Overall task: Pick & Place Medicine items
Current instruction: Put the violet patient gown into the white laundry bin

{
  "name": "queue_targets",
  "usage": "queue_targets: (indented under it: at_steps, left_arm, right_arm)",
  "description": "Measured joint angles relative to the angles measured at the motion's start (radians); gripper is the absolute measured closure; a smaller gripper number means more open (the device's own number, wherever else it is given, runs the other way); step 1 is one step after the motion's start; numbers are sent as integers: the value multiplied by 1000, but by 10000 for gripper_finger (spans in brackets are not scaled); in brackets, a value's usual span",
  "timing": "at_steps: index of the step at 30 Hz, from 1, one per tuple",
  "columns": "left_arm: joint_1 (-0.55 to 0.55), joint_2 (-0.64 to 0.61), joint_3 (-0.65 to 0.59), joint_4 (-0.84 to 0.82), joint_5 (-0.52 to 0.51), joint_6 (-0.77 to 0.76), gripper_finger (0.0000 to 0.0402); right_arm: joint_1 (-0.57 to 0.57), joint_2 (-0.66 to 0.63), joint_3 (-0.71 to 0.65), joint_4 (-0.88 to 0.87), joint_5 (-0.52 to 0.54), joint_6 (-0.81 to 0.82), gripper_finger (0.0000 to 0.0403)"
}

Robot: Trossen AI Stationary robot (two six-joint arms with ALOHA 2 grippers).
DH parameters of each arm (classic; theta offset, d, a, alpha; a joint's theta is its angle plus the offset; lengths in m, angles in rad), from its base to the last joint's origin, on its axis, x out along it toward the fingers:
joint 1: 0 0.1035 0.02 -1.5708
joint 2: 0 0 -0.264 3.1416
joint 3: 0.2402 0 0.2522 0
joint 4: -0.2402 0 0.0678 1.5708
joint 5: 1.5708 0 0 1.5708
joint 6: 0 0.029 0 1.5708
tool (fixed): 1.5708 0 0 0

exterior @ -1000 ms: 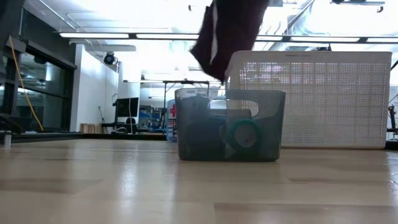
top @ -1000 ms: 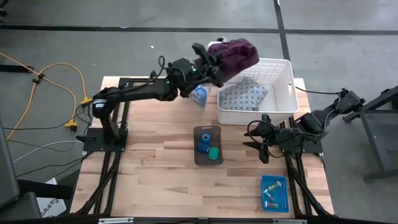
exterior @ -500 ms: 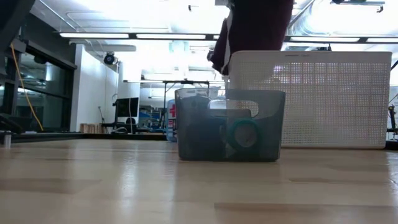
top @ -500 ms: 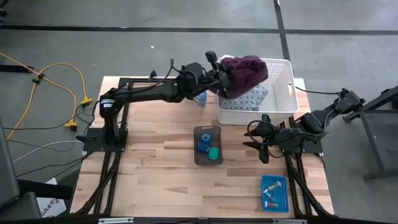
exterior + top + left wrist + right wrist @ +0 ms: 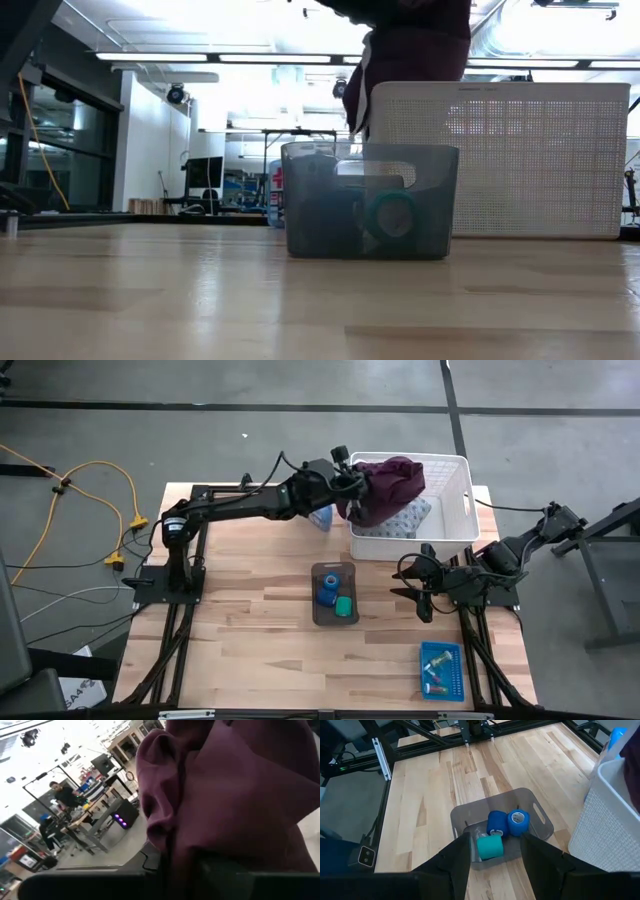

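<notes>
Since a second ago the left gripper (image 5: 352,484) has lowered the maroon garment (image 5: 390,482) over the white basket (image 5: 455,510).

High view: clamped tight on the garment, it hangs above a grey patterned cloth (image 5: 405,516); the right gripper (image 5: 412,578) waits partly spread and empty beside the grey bin (image 5: 333,593), which holds two blue rolls (image 5: 328,588) and a green roll (image 5: 344,606); a blue tray (image 5: 441,668) of small pieces sits near the table's front right corner. Low view: garment (image 5: 415,50) dangles above the basket's (image 5: 520,160) rim, behind the bin (image 5: 365,200). Left wrist view: maroon folds (image 5: 235,795) fill the right half of the frame. Right wrist view: parted fingers (image 5: 457,855) frame the bin (image 5: 465,817), where the rolls (image 5: 512,822) lie touching.
</notes>
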State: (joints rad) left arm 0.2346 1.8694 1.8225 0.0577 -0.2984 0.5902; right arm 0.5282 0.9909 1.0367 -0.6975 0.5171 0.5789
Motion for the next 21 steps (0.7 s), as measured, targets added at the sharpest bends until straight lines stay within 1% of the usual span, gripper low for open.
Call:
queue_targets:
  at_steps: [8,10,14,18,21]
  left_arm:
    - [20,39,0,-3,109,-41,358]
    - [25,51,0,8,110,-41,358]
    - [36,53,1,-29,98,-35,350]
    - [46,53,41,-110,100,-6,333]
    - [46,57,55,-134,110,-4,327]
  right_arm:
    - [0,0,0,0,0,0,243]
    - [0,0,0,0,0,0,243]
    - [0,0,0,0,0,0,243]
    - [0,0,0,0,0,0,243]
    - [0,0,0,0,0,0,243]
